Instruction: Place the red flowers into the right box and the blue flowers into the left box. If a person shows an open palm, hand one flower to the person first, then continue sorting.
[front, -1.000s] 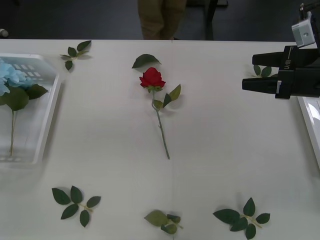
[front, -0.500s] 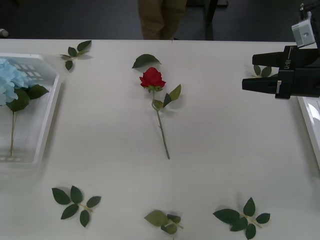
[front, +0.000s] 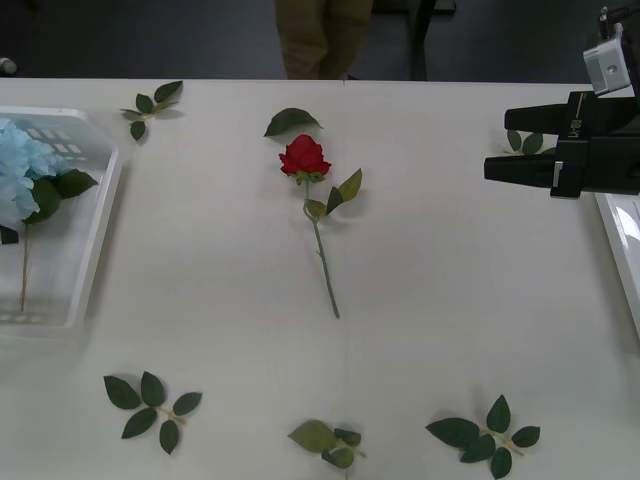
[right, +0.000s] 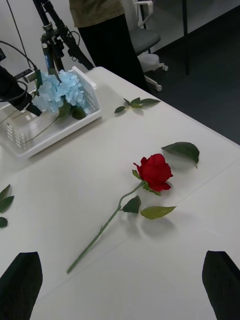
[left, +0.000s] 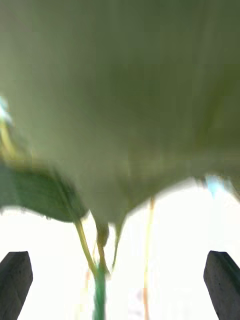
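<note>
Front view: high, looks forward and down over the table (front: 450, 260). Right wrist view: low and oblique from the table's right side, faces across to the left box (right: 60, 125); shares the red rose (front: 305, 157) and blue flowers (front: 20, 175) with front. Left wrist view: pressed close against a green leaf (left: 120, 100).

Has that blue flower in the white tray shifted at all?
Yes. The blue flowers have spread further down along the left box, toward its near end.
</note>
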